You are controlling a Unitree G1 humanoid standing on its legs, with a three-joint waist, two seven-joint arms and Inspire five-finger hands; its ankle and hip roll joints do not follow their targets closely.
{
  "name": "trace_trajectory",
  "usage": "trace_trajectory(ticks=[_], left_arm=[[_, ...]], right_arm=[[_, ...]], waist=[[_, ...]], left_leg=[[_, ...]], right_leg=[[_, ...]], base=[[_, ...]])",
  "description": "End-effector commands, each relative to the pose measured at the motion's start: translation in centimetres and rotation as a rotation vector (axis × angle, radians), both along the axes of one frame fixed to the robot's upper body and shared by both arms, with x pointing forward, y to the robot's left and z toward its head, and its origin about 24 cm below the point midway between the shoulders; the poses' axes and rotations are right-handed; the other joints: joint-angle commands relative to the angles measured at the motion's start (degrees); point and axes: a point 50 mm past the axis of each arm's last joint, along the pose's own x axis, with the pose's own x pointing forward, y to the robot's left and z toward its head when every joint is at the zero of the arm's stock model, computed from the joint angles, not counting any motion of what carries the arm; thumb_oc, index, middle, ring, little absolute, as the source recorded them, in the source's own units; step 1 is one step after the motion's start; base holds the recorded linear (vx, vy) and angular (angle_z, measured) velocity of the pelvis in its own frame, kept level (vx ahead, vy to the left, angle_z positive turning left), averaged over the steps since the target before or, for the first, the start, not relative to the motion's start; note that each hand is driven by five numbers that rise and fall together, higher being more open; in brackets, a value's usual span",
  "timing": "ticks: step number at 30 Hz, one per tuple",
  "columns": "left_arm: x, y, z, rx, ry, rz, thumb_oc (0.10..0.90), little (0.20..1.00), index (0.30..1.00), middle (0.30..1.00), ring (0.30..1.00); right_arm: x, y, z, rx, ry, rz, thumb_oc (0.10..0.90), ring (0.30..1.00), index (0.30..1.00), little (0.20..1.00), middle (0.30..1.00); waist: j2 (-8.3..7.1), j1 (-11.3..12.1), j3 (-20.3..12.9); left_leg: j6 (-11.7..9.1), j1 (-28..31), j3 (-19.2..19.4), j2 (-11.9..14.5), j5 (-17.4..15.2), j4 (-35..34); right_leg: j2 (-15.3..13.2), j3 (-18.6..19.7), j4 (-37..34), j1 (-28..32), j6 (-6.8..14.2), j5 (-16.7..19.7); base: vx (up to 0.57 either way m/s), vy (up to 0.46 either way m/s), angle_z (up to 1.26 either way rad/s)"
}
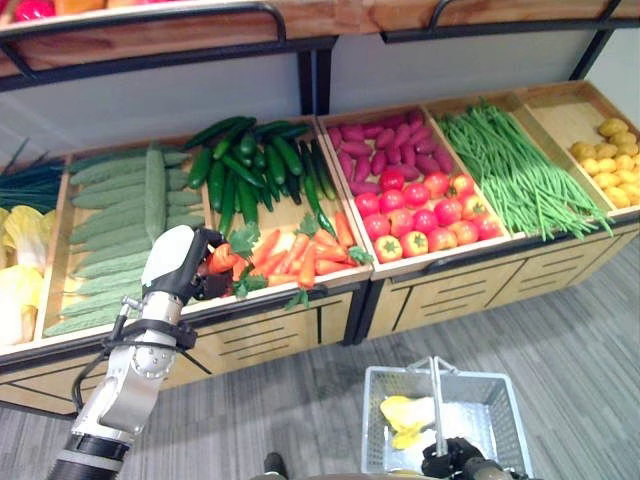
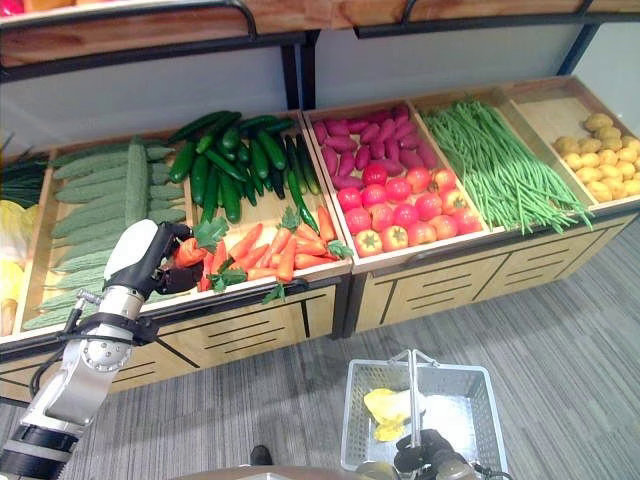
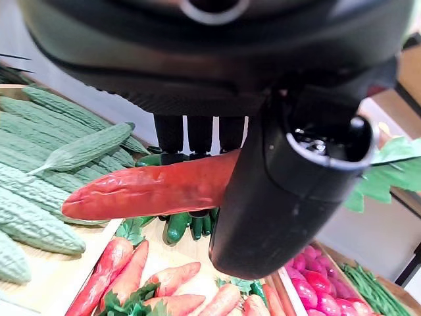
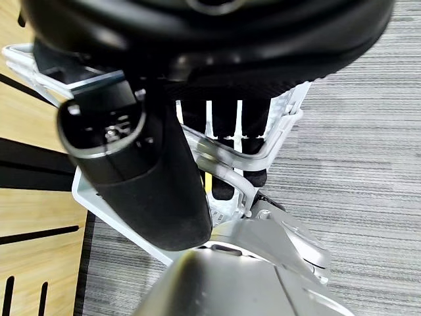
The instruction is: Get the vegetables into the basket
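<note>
Here, left robot hand (image 3: pixel 296 171) curled round carrot (image 3: pixel 151 191) (wrist view); right robot hand (image 4: pixel 151 171) round basket handle (image 4: pixel 227 155).

I see orange carrots (image 1: pixel 300 255) with green tops, dark green cucumbers (image 1: pixel 250 160), pale green gourds (image 1: pixel 120 215), red tomatoes (image 1: pixel 425 215), magenta radishes (image 1: pixel 385 150), bright green beans (image 1: pixel 520 175) and yellow potatoes (image 1: pixel 610 160). My basket (image 1: pixel 500 395) is silver-grey mesh holding something yellow, on grey streaked floor (image 1: pixel 580 330).

Wooden display shelf (image 1: pixel 455 285) with slatted fronts, standing on grey striped floor (image 1: pixel 590 340); dark metal rail (image 1: pixel 150 20) above.
</note>
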Motion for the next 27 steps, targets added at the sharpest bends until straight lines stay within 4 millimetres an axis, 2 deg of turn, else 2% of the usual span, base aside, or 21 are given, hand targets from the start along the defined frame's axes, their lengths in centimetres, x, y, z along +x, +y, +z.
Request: trace_trajectory(ticks=[1,9,16,27], left_arm=[[1.1,0.0,6.2,0.006,-0.284,-0.042,0.4,0.3,0.3,0.3,0.3],[0.0,0.4,4.8,0.023,-0.196,-0.039,0.4,0.3,0.3,0.3,0.3],[-0.2,1.2,5.9,0.199,-0.189,-0.022,0.4,0.3,0.3,0.3,0.3],[-0.2,1.2,6.1,0.24,-0.196,-0.02,0.4,0.3,0.3,0.3,0.3]], right_arm=[[1.3,0.9,0.1,0.04,-0.034,0.022,0.4,0.3,0.3,0.3,0.3],[0.4,0.9,-0.2,0.049,-0.006,0.007,0.4,0.3,0.3,0.3,0.3],[0.1,0.8,-0.2,0.05,0.002,-0.006,0.4,0.3,0.3,0.3,0.3],[-0.2,0.8,-0.3,0.056,0.006,-0.029,0.4,0.3,0.3,0.3,0.3]], waist=[[-2.04,-0.7,-0.6],[-1.65,-0.5,-1.3],[-1.25,-0.5,-1.6],[-0.84,-0.8,-1.6]], left_leg=[[0.0,0.7,-4.4,-1.7,-4.8,2.6],[0.2,2.7,-4.6,-1.8,-5.3,2.2],[0.4,3.3,-4.6,-1.9,-5.3,1.6],[0.5,3.7,-4.3,-2.0,-5.5,1.4]], right_leg=[[0.4,0.5,1.0,-1.0,0.5,-2.0],[0.1,-0.2,0.9,1.0,0.5,-2.5],[0.0,-0.3,0.9,1.3,0.7,-2.5],[-0.1,-0.1,0.9,1.4,0.8,-2.6]], base=[[0.03,-0.007,0.05],[0.03,0.0,0.07],[0.0,0.001,0.01],[0.0,0.0,0.0]])
